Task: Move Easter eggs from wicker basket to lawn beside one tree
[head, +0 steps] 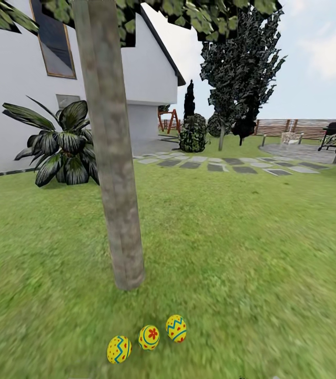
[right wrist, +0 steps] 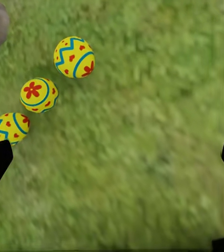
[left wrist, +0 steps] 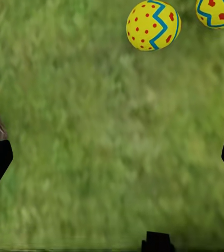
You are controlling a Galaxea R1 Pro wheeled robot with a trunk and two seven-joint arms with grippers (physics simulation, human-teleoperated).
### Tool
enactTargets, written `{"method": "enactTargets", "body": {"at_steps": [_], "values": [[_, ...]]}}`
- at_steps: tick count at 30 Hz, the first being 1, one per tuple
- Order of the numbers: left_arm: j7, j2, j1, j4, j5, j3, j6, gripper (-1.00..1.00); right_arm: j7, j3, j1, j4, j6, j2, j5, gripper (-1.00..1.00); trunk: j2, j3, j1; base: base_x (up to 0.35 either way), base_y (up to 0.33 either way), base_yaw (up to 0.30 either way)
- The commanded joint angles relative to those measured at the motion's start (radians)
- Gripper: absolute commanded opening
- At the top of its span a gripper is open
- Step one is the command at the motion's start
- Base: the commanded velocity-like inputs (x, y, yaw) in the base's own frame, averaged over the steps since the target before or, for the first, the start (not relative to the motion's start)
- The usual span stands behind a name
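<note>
Three Easter eggs [head: 148, 337] lie in a short slanting row on the lawn [head: 252, 252] at the bottom centre of the head view, just below the base of the tree [head: 112, 158], whose thick mottled trunk runs from the top of the frame to the grass; they sit close together and near the trunk without touching it. In the right wrist view the same three eggs run down the upper left, with a grey patch that looks like the trunk foot in the corner; the right gripper [right wrist: 112, 157] has its jaws spread wide at the frame edges with only grass between them. The left gripper [left wrist: 112, 157] is likewise wide open and empty, two eggs at the top right of its view. The wicker basket cannot be checked from these views. Judging by this layout, the placing looks finished; doing the step well now means lifting both arms straight up and away so nothing nudges an egg off from the trunk
</note>
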Motion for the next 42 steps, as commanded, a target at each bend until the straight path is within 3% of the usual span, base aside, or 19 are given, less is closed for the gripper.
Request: {"method": "enactTargets", "body": {"at_steps": [1,9,16,25,32,42], "values": [[0.003,0.000,0.002,0.001,0.001,-0.003,-0.004,1.00,0.004,-0.003,0.000,0.005,0.004,0.001,-0.008,1.00,0.007,0.002,-0.004,0.000,0.000,0.000],[0.003,0.002,0.021,0.001,0.002,-0.003,-0.016,1.00,0.003,-0.002,0.000,0.069,-0.015,0.002,-0.008,1.00,0.063,0.027,-0.035,0.000,0.000,0.000],[0.003,0.003,0.046,0.001,0.001,-0.003,-0.019,1.00,0.003,-0.002,0.000,0.196,-0.090,0.004,-0.008,1.00,0.112,0.049,-0.061,0.000,0.000,0.000],[0.003,0.003,0.065,0.050,0.002,-0.004,-0.041,1.00,0.001,-0.002,0.000,0.325,-0.112,0.007,-0.010,1.00,0.175,0.077,-0.096,0.000,0.000,0.000],[0.003,0.003,0.069,0.096,0.003,-0.003,-0.066,1.00,0.000,-0.002,0.000,0.444,-0.216,0.009,-0.011,1.00,0.224,0.099,-0.123,0.000,0.000,0.000],[0.003,0.002,0.092,0.107,0.007,-0.003,-0.068,1.00,-0.002,-0.006,0.000,0.483,-0.249,0.001,-0.011,1.00,0.294,0.131,-0.161,0.000,0.000,0.000]]}}
